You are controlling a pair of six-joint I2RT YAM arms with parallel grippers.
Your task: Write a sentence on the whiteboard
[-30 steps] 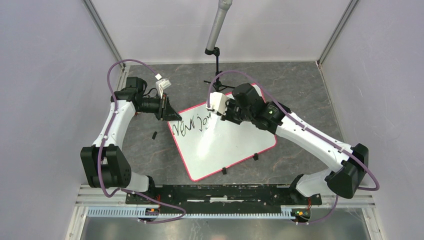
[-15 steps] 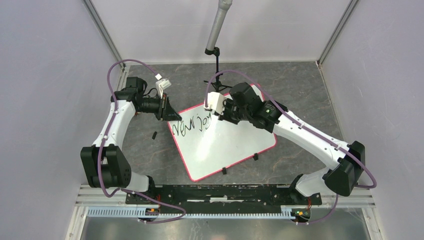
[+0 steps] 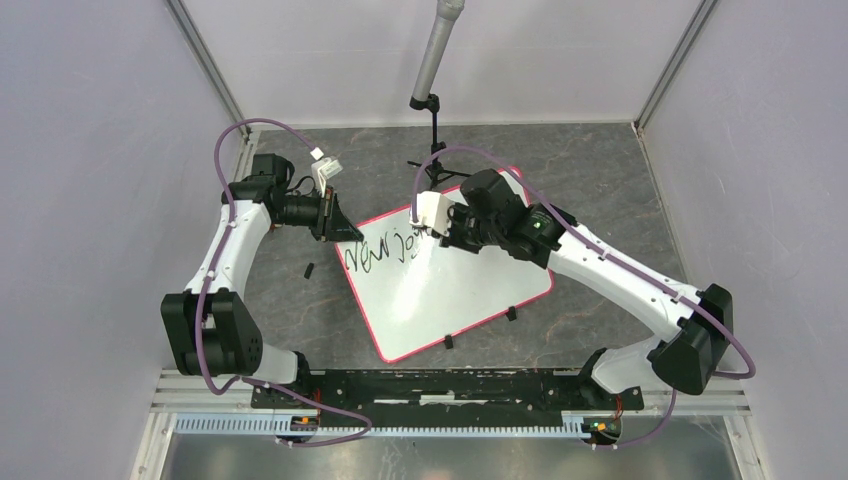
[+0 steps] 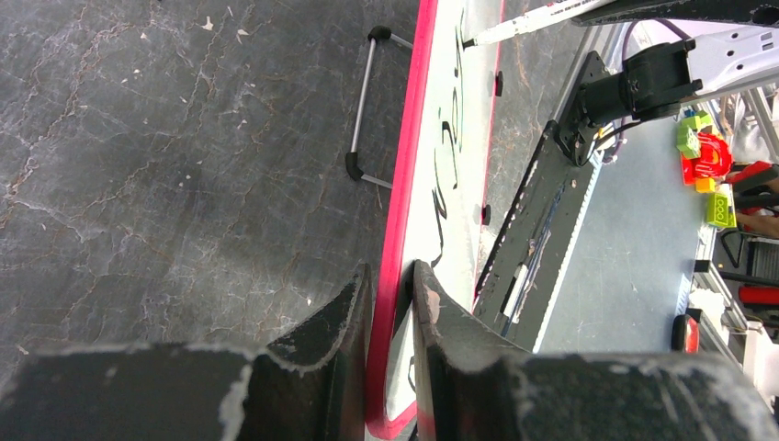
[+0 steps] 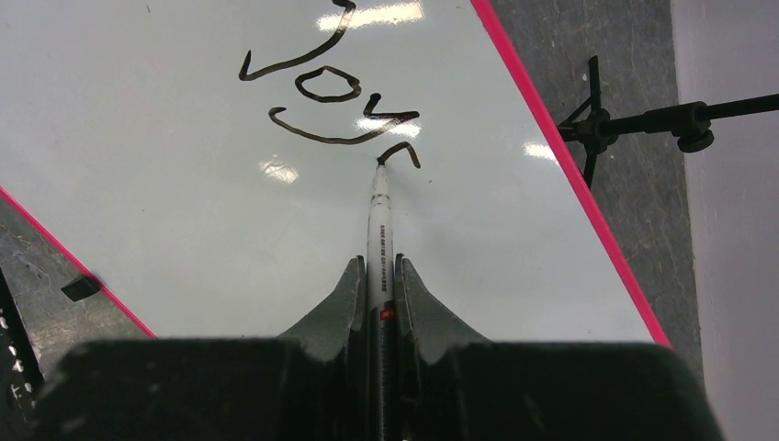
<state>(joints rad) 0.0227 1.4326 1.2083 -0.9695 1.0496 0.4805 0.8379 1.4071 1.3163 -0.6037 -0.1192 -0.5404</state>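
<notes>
The whiteboard (image 3: 460, 290), white with a pink-red rim, lies tilted on the dark table. Black handwritten words (image 3: 380, 250) run in one slanted line near its upper left edge; the last letters show in the right wrist view (image 5: 326, 87). My right gripper (image 5: 380, 266) is shut on a white marker (image 5: 378, 220) whose tip touches the board at the end of a small fresh curved stroke (image 5: 401, 151). My left gripper (image 4: 390, 276) is shut on the whiteboard's left rim (image 4: 404, 193), one finger on each side. In the top view the left gripper (image 3: 338, 228) sits at the board's upper left corner.
A black camera stand (image 3: 432, 130) rises just behind the board. A small black clip (image 3: 309, 270) lies loose on the table left of the board; more clips (image 3: 511, 314) sit at its near edge. A wire handle (image 4: 366, 110) lies beside the rim. Grey walls enclose the cell.
My right gripper has shifted slightly down with the marker, adding a stroke after the written word. The left arm has not moved.
</notes>
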